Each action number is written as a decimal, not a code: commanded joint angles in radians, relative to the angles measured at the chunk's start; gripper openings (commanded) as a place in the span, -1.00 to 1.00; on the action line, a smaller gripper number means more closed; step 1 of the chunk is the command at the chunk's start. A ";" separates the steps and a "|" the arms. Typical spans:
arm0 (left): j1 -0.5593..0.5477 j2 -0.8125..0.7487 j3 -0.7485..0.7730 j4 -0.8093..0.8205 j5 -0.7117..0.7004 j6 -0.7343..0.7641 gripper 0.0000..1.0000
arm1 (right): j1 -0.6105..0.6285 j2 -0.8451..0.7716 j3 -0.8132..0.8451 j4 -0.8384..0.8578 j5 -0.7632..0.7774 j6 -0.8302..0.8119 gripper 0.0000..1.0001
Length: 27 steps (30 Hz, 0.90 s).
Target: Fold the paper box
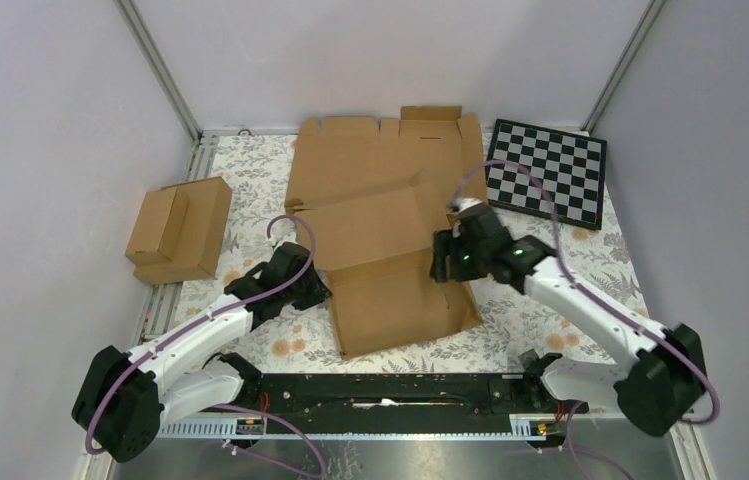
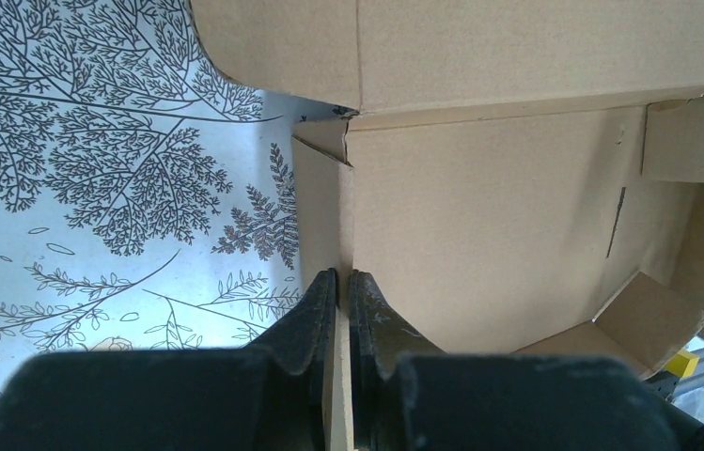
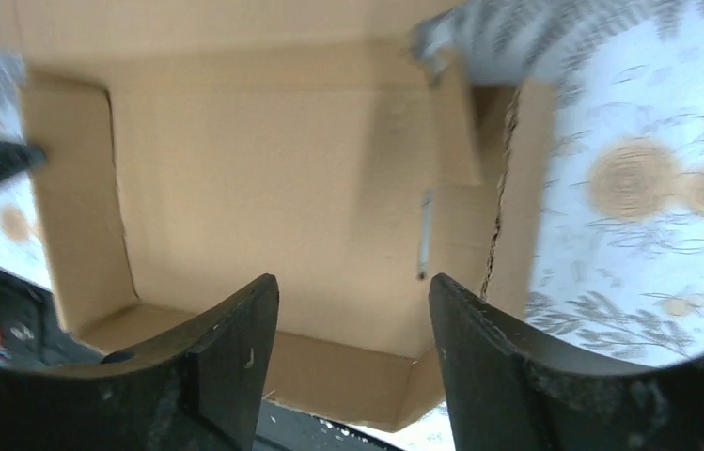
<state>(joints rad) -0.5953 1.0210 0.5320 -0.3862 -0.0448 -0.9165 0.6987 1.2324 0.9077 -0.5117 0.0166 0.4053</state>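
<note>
The left gripper [image 2: 342, 274] is pinching the left wall of the paper box [image 1: 400, 300] — the right gripper [image 3: 355, 287] is hovering over its right side, fingers spread.

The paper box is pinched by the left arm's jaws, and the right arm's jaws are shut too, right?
No. The left gripper does pinch the paper box, but the right gripper has its jaws open, as the right wrist view shows.

In the right wrist view the paper box [image 3: 263, 188] is blurred and cropped; from above it covers part of the cardboard sheet [image 1: 350, 165]
</note>
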 commanded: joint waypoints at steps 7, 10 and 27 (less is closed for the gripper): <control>-0.001 -0.016 -0.013 0.019 -0.010 0.019 -1.00 | -0.421 -0.199 -0.045 -0.036 -0.183 -0.023 0.57; -0.002 -0.028 -0.003 -0.003 -0.020 0.022 -1.00 | -0.487 -0.193 -0.085 -0.024 -0.092 0.036 0.63; 0.002 -0.135 -0.084 0.017 0.022 -0.003 -1.00 | -0.692 -0.112 -0.423 0.361 -0.557 0.201 0.55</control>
<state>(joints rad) -0.5953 0.9028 0.4690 -0.4152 -0.0330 -0.9100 0.0162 1.0733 0.5446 -0.3298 -0.2619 0.5819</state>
